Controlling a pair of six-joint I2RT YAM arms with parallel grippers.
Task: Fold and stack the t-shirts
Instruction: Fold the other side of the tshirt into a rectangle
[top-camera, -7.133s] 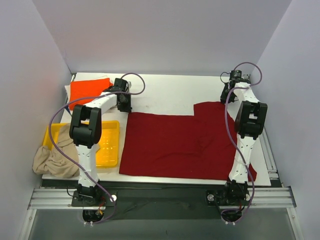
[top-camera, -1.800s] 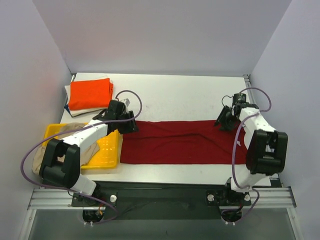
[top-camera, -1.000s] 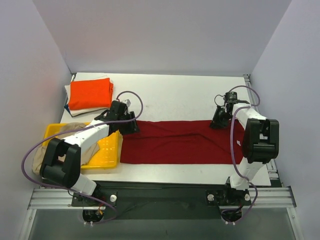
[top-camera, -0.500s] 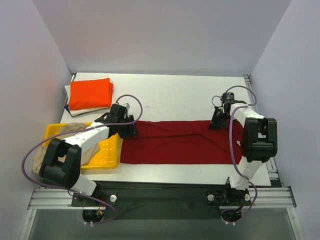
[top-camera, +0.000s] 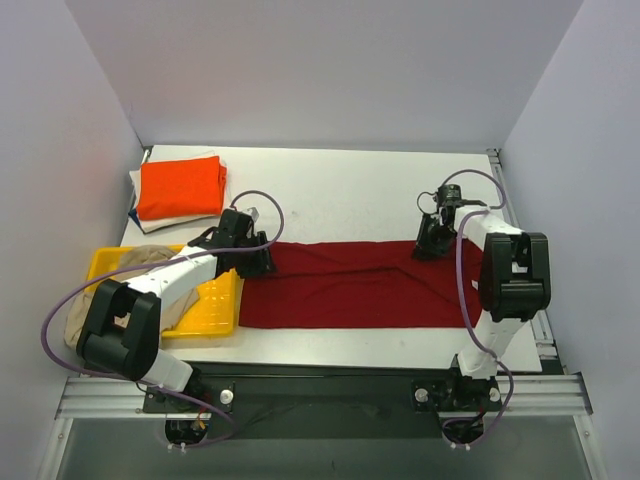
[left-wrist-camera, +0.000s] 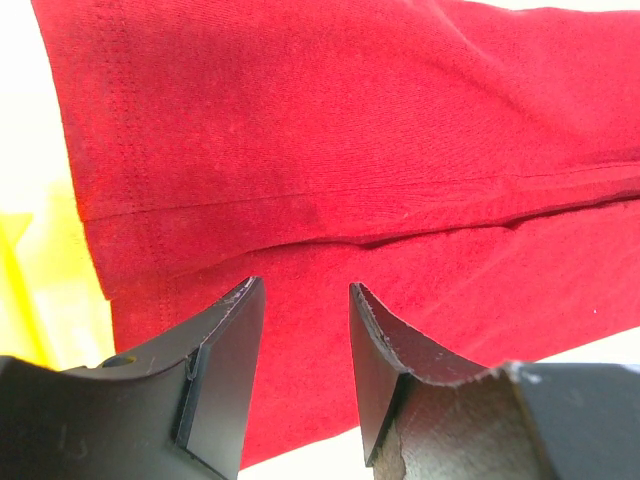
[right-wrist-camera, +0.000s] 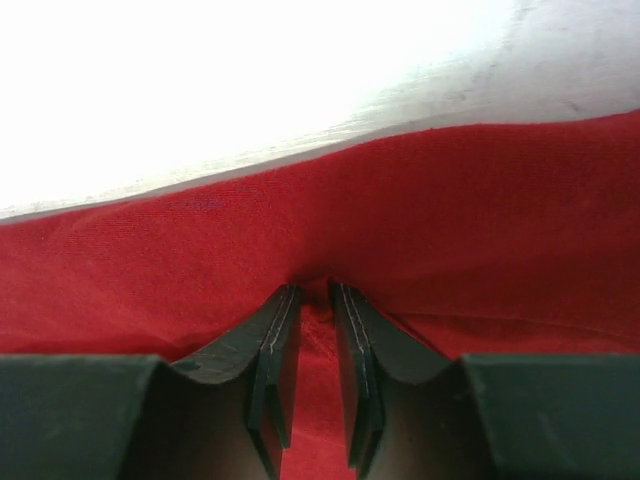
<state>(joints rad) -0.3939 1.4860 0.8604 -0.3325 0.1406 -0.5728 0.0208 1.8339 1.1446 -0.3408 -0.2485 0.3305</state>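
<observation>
The dark red t-shirt (top-camera: 360, 285) lies folded into a long strip on the desk (top-camera: 340, 195), parallel to its near edge. The left fingers (left-wrist-camera: 215, 370) are spread apart just above the strip's left end. The right fingers (right-wrist-camera: 250, 340) are pinched on a pucker of cloth at its far edge.

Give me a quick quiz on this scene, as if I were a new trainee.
1. True or false: the left gripper is open over the red shirt.
2. What lies partly in the tray? A beige shirt; B red shirt; C nothing.
3. Fill in: the ___ gripper pinches the red shirt's far edge.
Key: 1 true; 2 A; 3 right gripper.
</observation>
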